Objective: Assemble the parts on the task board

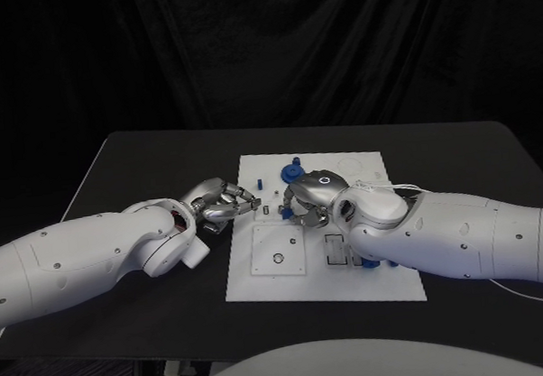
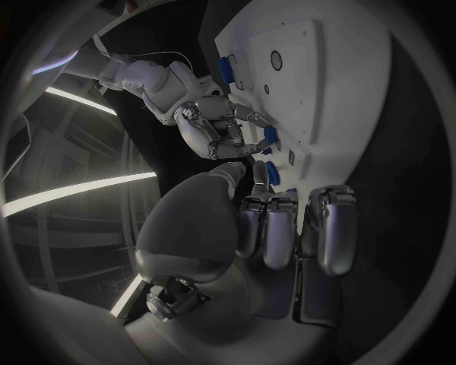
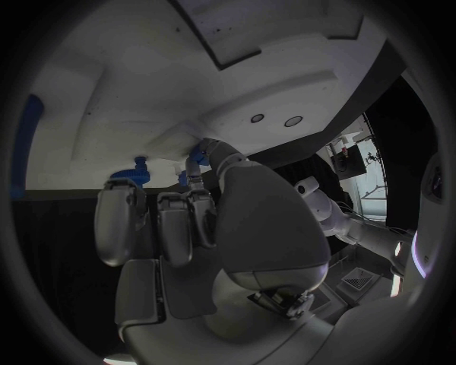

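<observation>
The white task board (image 1: 276, 281) lies in the middle of the black table. My left hand (image 1: 222, 201) is at the board's left edge, and its fingers are closed (image 2: 281, 207). My right hand (image 1: 309, 191) hovers low over the board's middle, facing the left hand. Its thumb and a finger close on a small blue part (image 3: 197, 157), also seen as the blue part (image 2: 270, 137) from the left wrist. More blue parts stand on the board: a blue part (image 1: 293, 165) at the back and a blue part (image 1: 366, 265) by the right forearm.
The right forearm (image 1: 460, 236) lies across the board's right half and hides it. A square plate with a round hole (image 1: 278, 259) sits on the board's near left. Bare black table (image 1: 150, 155) lies left of and behind the board.
</observation>
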Controlling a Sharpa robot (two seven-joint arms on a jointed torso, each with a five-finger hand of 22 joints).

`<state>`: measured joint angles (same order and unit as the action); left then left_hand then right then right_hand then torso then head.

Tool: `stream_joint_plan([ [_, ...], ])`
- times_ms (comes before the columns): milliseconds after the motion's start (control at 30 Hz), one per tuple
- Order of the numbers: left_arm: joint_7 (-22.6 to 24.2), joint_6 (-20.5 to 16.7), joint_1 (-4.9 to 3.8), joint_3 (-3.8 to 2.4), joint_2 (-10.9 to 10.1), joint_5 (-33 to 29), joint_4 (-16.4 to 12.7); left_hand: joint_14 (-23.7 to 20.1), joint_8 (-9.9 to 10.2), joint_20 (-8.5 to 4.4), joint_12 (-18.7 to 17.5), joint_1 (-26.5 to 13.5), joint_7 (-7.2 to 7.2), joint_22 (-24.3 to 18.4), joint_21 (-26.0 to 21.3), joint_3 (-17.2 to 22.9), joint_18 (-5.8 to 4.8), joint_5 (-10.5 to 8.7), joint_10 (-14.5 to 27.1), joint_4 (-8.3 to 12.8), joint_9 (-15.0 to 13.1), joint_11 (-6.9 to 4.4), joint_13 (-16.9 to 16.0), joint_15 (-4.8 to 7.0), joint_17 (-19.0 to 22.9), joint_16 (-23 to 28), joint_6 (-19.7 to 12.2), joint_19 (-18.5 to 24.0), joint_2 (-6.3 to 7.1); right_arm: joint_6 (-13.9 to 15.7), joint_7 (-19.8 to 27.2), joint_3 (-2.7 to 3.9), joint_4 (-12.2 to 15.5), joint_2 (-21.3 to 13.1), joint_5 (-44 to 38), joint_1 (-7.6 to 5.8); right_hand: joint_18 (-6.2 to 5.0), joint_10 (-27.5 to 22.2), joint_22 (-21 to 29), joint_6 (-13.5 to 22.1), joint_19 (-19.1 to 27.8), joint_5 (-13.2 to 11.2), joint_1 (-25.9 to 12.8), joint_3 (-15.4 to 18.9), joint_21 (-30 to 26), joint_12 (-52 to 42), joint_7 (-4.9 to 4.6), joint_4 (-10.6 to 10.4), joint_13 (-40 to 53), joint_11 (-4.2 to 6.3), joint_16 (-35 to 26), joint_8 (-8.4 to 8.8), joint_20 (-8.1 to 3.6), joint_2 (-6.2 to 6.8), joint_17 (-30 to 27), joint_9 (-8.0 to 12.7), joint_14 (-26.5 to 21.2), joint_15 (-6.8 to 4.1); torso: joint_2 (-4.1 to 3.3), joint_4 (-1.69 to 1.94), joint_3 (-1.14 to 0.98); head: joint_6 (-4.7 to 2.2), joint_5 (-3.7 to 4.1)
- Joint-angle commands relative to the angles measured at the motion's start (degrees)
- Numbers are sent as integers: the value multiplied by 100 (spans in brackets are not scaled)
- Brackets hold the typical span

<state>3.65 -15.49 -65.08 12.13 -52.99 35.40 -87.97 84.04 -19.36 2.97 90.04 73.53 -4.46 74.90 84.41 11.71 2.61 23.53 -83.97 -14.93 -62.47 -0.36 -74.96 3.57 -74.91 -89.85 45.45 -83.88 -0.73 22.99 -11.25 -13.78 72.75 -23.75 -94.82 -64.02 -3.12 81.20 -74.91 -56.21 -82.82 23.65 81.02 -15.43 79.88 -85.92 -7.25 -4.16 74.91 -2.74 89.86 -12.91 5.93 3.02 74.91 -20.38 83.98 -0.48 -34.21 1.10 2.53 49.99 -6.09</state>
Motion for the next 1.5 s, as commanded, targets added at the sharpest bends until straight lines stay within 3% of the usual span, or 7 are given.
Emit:
stream_joint_plan([
  [33, -26, 197, 4, -4, 28, -49, 12, 596, 57, 43, -4, 67, -19, 1025, -60, -31, -50, -22, -603, -5, 63, 56, -1504, -64, -1509, -15, -81, -87, 1, 553, 52, 8, 63, -77, -51, 10, 53, 38, -1172, -81, -35, 61, 46, -10, 87, 20, 88, 43, 698, 39, 13, -60, -37, -78, 1506, -333, 600, -39, 0, 2, 1, 1, 0],
  [133, -75, 261, 6, -4, 31, -49, 21, 596, 95, 59, -4, 64, -42, 1004, -93, -52, -41, -91, -603, -24, 117, 77, -1504, -80, -1509, -15, -119, -61, -1, 832, 119, 17, 172, -134, -51, 10, 66, 82, -1188, -48, -71, 152, 5, -4, 138, 4, 95, 53, 731, 47, 14, -95, -48, -81, 1509, -424, 602, -48, 2, 4, 2, 1, -4],
  [267, -104, 319, 9, -4, 38, -49, 38, 596, 252, 121, -4, -106, -137, 955, -175, -218, -19, -483, -603, -162, 319, 163, -1504, -156, -1509, -15, -241, 3, -11, 1157, 198, 35, 353, -214, -51, 10, 69, 97, -1193, -59, -81, 182, -24, 7, 154, -1, 109, 56, 741, 57, 14, -129, -54, -73, 1509, -482, 602, -55, 1, 0, 3, 1, -3],
  [500, -40, 465, 13, -4, 76, -49, 72, 596, 474, 197, -4, -245, -219, 976, -173, -449, -21, -777, -603, -154, 607, 240, -1504, -227, -1509, -15, -337, -10, -66, 1311, 248, 50, 557, -298, -51, 9, 64, 169, -1186, -72, -67, 155, -78, 28, 137, -35, 135, 51, 805, 77, 14, -172, -65, -68, 1509, -564, 602, -70, 0, 0, 4, 1, 20],
  [700, 102, 538, 15, -4, 106, -49, 81, 596, 890, 282, -4, -57, -331, 1003, -171, -603, -24, -771, -603, -137, 1352, 339, -1504, -313, -1509, -15, -426, -19, -118, 1298, 261, 53, 628, -317, -51, 9, 64, 168, -1186, -55, -67, 134, -103, 36, 138, -33, 138, 42, 802, 81, 14, -170, -70, -66, 1509, -583, 602, -75, -1, 2, 2, 1, 17],
  [1233, 504, 479, 17, -4, 141, -49, 75, 596, 939, 301, -4, 9, -342, 1039, -134, -680, -36, -760, -603, -137, 1619, 350, -1504, -329, -1509, -15, -356, -51, -140, 1110, 292, 53, 708, -291, -51, 10, 57, 150, -1176, -8, -47, 69, -145, 43, 114, -22, 139, 23, 784, 84, 0, -153, -76, -71, 1484, -613, 587, -80, 0, 6, 6, 1, -71],
  [1500, 498, 557, 17, -4, 176, -49, 85, 596, 926, 298, -4, 242, -321, 1059, -129, -671, -38, -478, -603, -97, 1914, 334, -1504, -320, -1509, -15, -187, -57, -206, 1141, 331, 53, 746, -284, 33, 10, 51, 145, -1168, 2, -31, 48, -152, 41, 94, -19, 138, 19, 780, 84, -6, -148, -77, -76, 1473, -620, 580, -80, 1, 7, 7, 1, -111],
])
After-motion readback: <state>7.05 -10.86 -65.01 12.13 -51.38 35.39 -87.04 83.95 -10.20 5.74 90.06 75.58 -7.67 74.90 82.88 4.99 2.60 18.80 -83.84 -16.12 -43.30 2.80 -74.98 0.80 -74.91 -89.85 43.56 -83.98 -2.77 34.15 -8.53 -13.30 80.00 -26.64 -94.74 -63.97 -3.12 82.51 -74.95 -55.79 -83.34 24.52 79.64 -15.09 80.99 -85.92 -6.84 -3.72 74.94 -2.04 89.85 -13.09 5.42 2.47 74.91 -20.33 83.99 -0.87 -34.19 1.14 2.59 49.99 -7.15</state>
